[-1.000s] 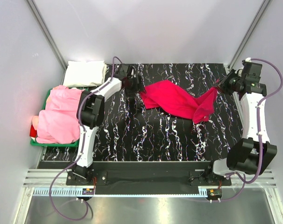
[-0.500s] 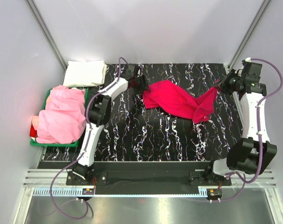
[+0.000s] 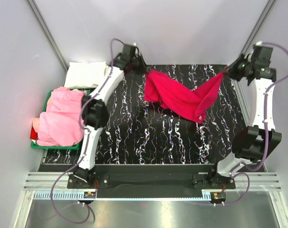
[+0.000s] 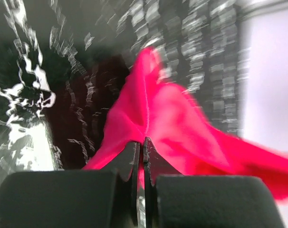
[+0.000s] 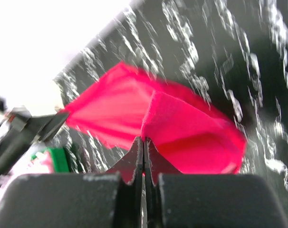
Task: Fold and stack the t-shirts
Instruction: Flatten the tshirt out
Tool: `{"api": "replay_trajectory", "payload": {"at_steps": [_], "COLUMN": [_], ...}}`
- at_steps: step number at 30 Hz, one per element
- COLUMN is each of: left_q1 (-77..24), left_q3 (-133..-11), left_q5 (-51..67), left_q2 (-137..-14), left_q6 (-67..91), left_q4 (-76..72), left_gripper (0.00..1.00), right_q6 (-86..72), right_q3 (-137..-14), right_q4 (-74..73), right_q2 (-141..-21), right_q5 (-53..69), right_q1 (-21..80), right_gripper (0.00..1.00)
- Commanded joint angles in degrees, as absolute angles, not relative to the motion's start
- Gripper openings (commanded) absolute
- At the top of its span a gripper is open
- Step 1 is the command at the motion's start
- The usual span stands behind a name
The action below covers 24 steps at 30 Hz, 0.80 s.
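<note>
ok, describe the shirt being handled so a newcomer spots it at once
On the black white-veined table mat, look across its far half: a bright crimson-red soft cloth t-shirt stretches between the left tool and right tool, each shut on one end. Unlike it, the light pink cloth shirt on the green tray and the folded white cloth lie far left, untouched.

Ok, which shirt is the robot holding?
The red shirt: the left gripper and right gripper each pinch an end. The pink shirt lies in the tray; the white shirt sits beyond it.
</note>
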<state>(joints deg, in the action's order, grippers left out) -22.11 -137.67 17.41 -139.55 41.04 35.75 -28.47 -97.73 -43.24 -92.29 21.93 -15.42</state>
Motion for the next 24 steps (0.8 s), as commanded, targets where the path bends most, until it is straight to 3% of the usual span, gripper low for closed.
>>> {"api": "replay_trajectory", "payload": {"at_steps": [1, 5, 10, 12, 14, 16, 17, 24], "left_q1": [-18.38, -17.23, -17.31, -17.31, -17.40, -17.75, -17.84, -17.75], "left_q3": [-142.39, -129.33, -82.84, -71.34, -55.90, -46.88, -40.93, -41.03], "left_q5": [17.93, 13.03, 7.22, 5.97, 9.64, 12.82, 13.44, 8.00], "left_q2": [-119.56, -99.09, -69.51, -63.75, -57.87, -53.82, -52.57, -49.48], "left_q6": [39.22, 32.18, 32.06, 36.36, 39.71, 43.31, 43.94, 41.67], "left_q4": [35.24, 37.89, 30.76, 31.03, 30.59, 28.92, 29.00, 34.97], "left_gripper": [0.00, 0.00, 0.01, 0.32, 0.70, 0.81, 0.94, 0.99], "right_q6": [-27.96, -26.54, -27.24, -27.34, -27.51, -27.51, -27.51, -28.91], "right_q3": [-114.04, -114.36, -93.06, -88.09, -81.58, -77.02, -75.95, -73.56], "right_q4": [-44.91, -43.78, -39.03, -38.93, -38.24, -37.36, -36.74, -36.56], "right_q2": [-90.97, -85.02, -74.98, -74.18, -74.53, -74.97, -75.41, -74.71], "right_q5": [19.87, 15.31, 8.18, 8.61, 8.88, 9.31, 9.49, 11.42], "right_q1": [-15.73, -15.91, -16.26, -16.52, -16.61, -16.61, -16.70, -16.70], "right_gripper": [0.00, 0.00, 0.00, 0.00, 0.00, 0.00, 0.00, 0.00]}}
